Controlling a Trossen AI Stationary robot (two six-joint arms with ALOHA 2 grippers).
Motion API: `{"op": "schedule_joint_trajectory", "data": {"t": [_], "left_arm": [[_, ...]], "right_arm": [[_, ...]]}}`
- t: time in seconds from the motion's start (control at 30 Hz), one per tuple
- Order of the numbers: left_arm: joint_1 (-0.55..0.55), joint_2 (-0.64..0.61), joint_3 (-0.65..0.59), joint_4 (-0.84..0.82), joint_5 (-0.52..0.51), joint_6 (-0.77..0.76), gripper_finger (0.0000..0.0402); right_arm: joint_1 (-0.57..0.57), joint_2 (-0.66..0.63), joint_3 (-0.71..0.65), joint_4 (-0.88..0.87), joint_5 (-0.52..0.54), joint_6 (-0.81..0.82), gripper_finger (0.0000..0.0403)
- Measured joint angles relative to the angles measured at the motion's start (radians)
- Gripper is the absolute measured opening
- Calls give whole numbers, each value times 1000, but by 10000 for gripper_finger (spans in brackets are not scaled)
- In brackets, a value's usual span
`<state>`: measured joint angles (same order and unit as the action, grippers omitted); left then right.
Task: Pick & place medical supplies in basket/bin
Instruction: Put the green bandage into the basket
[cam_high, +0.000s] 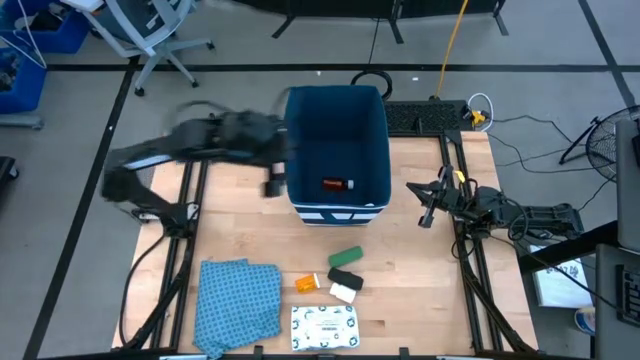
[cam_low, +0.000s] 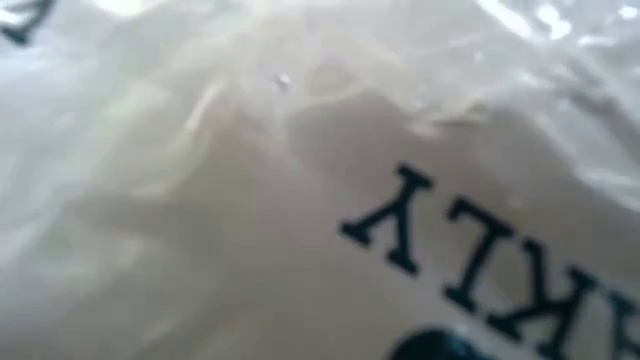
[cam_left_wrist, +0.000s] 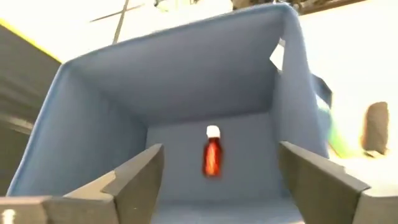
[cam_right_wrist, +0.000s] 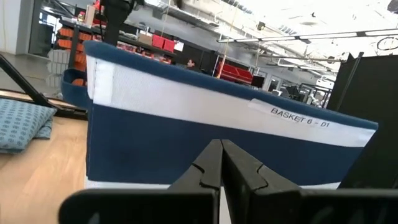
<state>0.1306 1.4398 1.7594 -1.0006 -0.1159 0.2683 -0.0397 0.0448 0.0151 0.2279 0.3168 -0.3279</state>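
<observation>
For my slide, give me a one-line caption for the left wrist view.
Left gripper, fingers open, looks down into the blue bin, where the red-orange tube lies on the floor.

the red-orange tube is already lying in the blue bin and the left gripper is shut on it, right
Not quite. The red-orange tube does lie on the floor of the blue bin, but the left gripper is open and empty above it, as the left wrist view shows.

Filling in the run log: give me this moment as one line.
left gripper open beside bin | red tube lying in bin | right gripper shut, waiting right of bin | other supplies on table
</observation>
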Motion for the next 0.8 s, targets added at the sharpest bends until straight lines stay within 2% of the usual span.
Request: {"op": "schedule_joint_trajectory", "data": {"t": [0.1,0.2,0.3,0.4,0.57,0.67,0.8], "left_arm": [[-64,-140,-73,-65,-70,-102,249],[-122,-296,-230,-1,-99,-185,175],[-152,-445,-449,135,-101,-245,91],[-167,-575,-691,346,-106,-260,19],[-210,-719,-1124,855,-104,-218,17],[-226,-740,-1349,1163,-104,-208,6],[-231,-740,-1573,1511,-103,-188,7]], "right_arm": [[0,1,0,-10,-3,6,0],[0,1,0,-11,-3,40,0],[0,1,0,-8,-4,64,0],[0,1,0,-9,-4,86,0],[0,1,0,-10,-5,105,0],[0,1,0,-11,-5,97,0],[0,1,0,-11,-5,102,0]]}}
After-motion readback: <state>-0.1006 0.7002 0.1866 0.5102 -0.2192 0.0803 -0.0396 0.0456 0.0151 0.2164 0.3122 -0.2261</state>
